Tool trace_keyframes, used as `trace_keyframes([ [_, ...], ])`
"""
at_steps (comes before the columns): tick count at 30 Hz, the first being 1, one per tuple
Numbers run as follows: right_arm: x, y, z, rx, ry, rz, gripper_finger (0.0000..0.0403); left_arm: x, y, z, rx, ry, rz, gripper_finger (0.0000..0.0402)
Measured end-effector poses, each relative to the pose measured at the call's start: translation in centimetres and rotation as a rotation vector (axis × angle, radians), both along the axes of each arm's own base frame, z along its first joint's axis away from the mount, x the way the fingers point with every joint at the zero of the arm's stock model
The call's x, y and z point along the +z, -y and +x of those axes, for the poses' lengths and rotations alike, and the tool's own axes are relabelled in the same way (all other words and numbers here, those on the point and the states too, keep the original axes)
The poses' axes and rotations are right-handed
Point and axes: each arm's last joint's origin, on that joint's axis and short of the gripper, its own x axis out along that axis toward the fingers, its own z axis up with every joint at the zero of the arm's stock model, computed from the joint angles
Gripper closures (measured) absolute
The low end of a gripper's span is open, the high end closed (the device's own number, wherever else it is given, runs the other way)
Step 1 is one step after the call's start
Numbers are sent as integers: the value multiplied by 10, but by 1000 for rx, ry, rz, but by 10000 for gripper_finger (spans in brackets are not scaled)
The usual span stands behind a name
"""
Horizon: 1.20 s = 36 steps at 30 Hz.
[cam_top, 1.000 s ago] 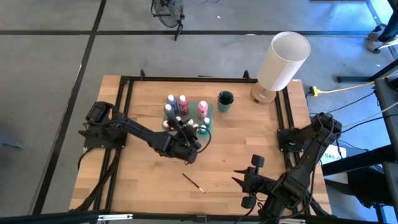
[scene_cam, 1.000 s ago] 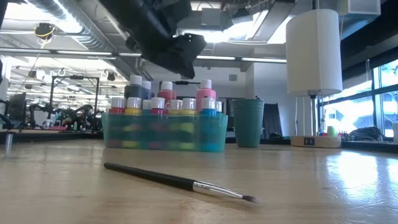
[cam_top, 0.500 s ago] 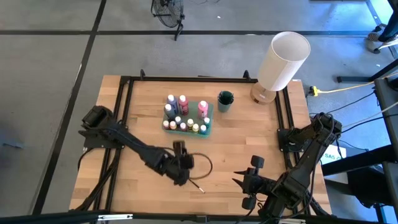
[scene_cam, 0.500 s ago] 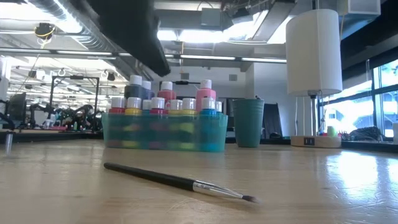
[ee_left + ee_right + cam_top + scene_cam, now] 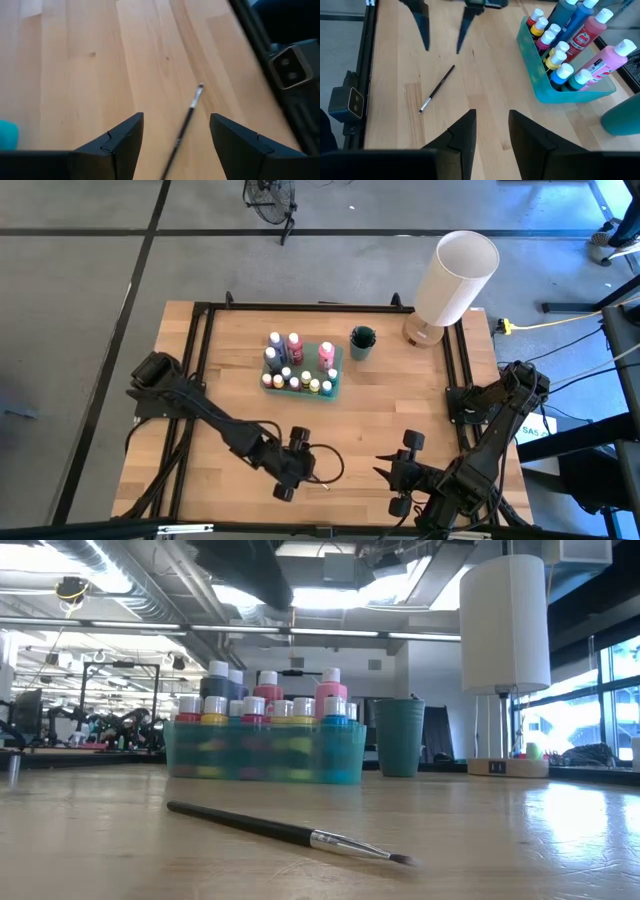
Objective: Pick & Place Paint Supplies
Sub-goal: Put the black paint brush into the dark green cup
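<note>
A thin dark-handled brush (image 5: 186, 120) lies flat on the wooden table near its front edge, also seen in the low view (image 5: 290, 832) and the right wrist view (image 5: 437, 90). My left gripper (image 5: 175, 150) hovers open above the brush's handle end, a finger on each side, touching nothing (image 5: 303, 468). White-capped paint bottles stand upright in a teal tray (image 5: 302, 368) farther back. My right gripper (image 5: 492, 135) waits open at the front right (image 5: 384, 465), holding nothing.
A teal cup (image 5: 362, 342) stands to the right of the tray. A big white cylinder on a wooden base (image 5: 455, 280) fills the far right corner. A black frame (image 5: 200, 380) runs around the table's edges. Bare wood lies between the tray and the brush.
My left gripper has gone from above the tray toward the table's near edge, turning about as it went, and now hangs over the brush. Its fingers have stayed open. The brush and bottles have not moved.
</note>
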Motion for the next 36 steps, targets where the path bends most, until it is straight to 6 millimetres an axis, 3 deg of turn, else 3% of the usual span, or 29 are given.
trace_keyframes([
  [12, 0, 0, 0, 2, -3, 7, 286, -35, -16, 20, -33, -121, 11, 178],
  [17, 0, -1, 8, 6, -20, 98, 286, -34, -14, 17, -80, -161, -39, 178],
  [23, 7, 5, 45, 134, -67, 331, 286, -10, -15, -9, -144, -266, -67, 178],
  [29, 10, 27, 85, 174, -30, 446, 286, 34, -19, -50, -134, -269, -28, 178],
  [36, 8, 48, 103, 79, -1, 467, 286, 85, -26, -102, -12, -67, 137, 178],
])
